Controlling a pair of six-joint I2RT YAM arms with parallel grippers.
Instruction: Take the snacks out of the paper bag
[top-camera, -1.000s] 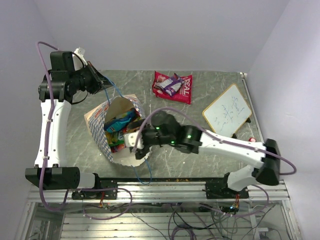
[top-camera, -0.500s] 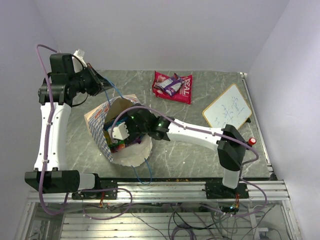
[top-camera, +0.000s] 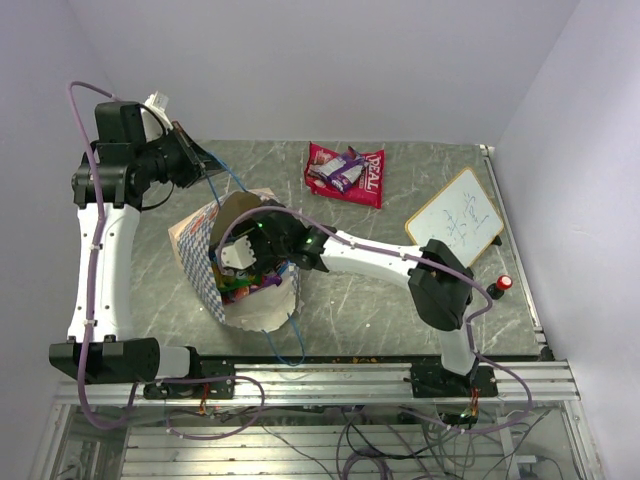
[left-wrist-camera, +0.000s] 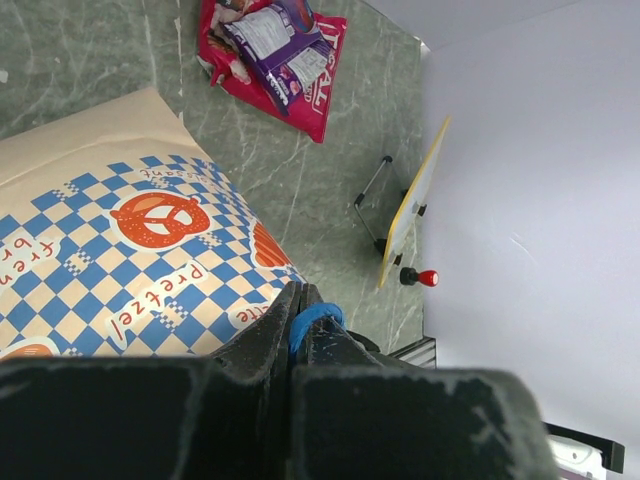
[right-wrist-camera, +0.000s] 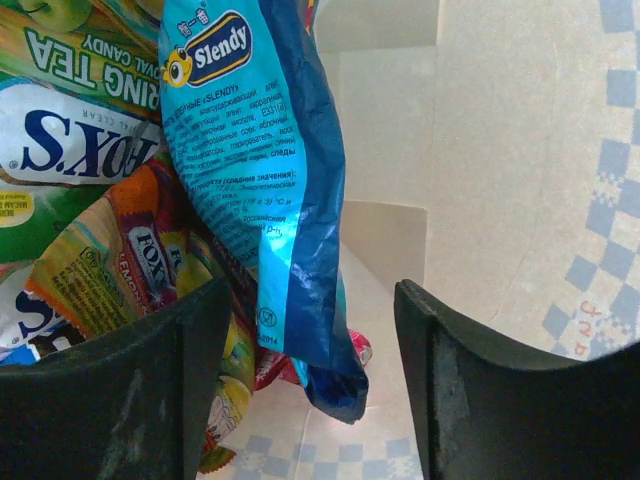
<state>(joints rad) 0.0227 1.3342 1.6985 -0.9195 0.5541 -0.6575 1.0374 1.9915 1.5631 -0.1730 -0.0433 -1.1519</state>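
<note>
The cream paper bag (top-camera: 200, 255) with the blue-and-white checkered band stands open at the table's left; it also shows in the left wrist view (left-wrist-camera: 120, 250). My left gripper (left-wrist-camera: 300, 300) is shut on the bag's blue cord handle (left-wrist-camera: 315, 318), holding it up at the back left (top-camera: 205, 165). My right gripper (right-wrist-camera: 315, 340) is open inside the bag (top-camera: 240, 265), its jaws on either side of a blue "Slendy" pouch (right-wrist-camera: 265, 190). Green and orange packets (right-wrist-camera: 90, 200) lie beside the pouch. The crimson "REAL" bag (top-camera: 348, 172) with a purple packet (top-camera: 340, 168) on it lies on the table behind.
A small whiteboard (top-camera: 455, 220) stands at the right, with a red knob (top-camera: 503, 283) near it. The bag's second blue cord (top-camera: 290, 340) hangs toward the table's front edge. Grey marbled table top (top-camera: 380, 300) lies between the bag and the whiteboard.
My right arm has swung left and pushed its gripper down into the open bag among the packets. The left gripper has held the handle, shifting slightly left.
</note>
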